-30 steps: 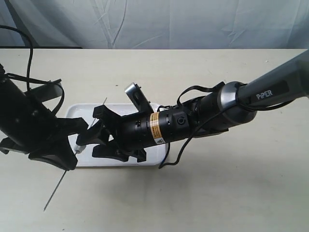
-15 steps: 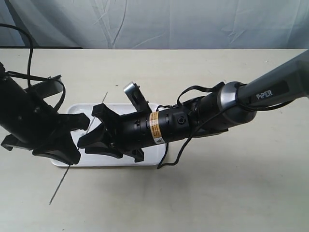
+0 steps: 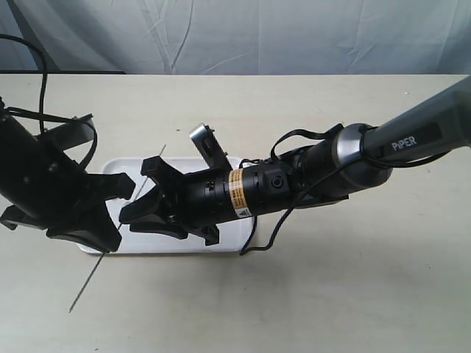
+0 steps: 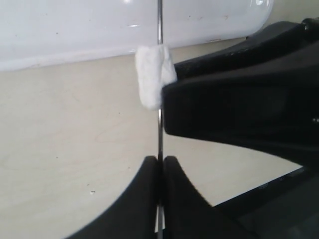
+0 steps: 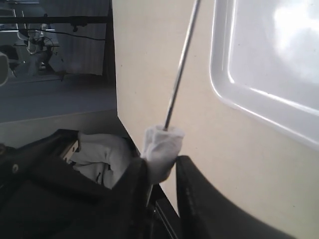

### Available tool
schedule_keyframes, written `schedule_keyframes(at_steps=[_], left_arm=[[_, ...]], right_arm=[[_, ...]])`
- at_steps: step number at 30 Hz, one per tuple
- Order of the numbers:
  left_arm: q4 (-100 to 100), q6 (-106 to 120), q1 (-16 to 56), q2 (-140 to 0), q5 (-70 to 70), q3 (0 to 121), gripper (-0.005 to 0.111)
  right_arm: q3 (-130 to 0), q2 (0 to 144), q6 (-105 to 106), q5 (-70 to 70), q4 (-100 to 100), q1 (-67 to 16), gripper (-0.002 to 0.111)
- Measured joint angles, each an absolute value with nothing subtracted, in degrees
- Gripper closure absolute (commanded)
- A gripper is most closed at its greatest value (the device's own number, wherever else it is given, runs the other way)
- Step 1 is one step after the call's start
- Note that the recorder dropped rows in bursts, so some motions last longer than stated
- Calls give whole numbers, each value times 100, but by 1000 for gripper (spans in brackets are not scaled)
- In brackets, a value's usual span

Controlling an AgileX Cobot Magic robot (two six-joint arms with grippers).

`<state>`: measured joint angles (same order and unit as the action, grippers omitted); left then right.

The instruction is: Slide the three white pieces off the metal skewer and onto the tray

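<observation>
The thin metal skewer slants across the tray's left end. My left gripper is shut on it, jaws pinching the rod. One white piece sits on the skewer just beyond those jaws, near the tray. My right gripper reaches in from the right and is shut on that white piece, a finger on either side. The bare skewer runs on past it beside the tray. The other two white pieces are hidden or out of view. The tray's front rim shows under the right arm.
The beige table carries only the tray. A pale cloth backdrop hangs behind it. The right arm's body covers much of the tray. Bare table shows around the skewer's tip.
The right gripper's fingers have come together around the white piece on the skewer. The left arm has shifted the skewer slightly up and back.
</observation>
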<state>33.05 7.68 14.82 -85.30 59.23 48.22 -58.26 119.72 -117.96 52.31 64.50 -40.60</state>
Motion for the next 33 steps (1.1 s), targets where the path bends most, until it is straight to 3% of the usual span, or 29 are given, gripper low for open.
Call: schedule_keyframes(at_steps=[33], left_arm=[[3026, 259, 1482, -6035, 6970, 3218, 107]], right_arm=[[-5826, 11972, -11570, 3923, 6039, -4009, 88]])
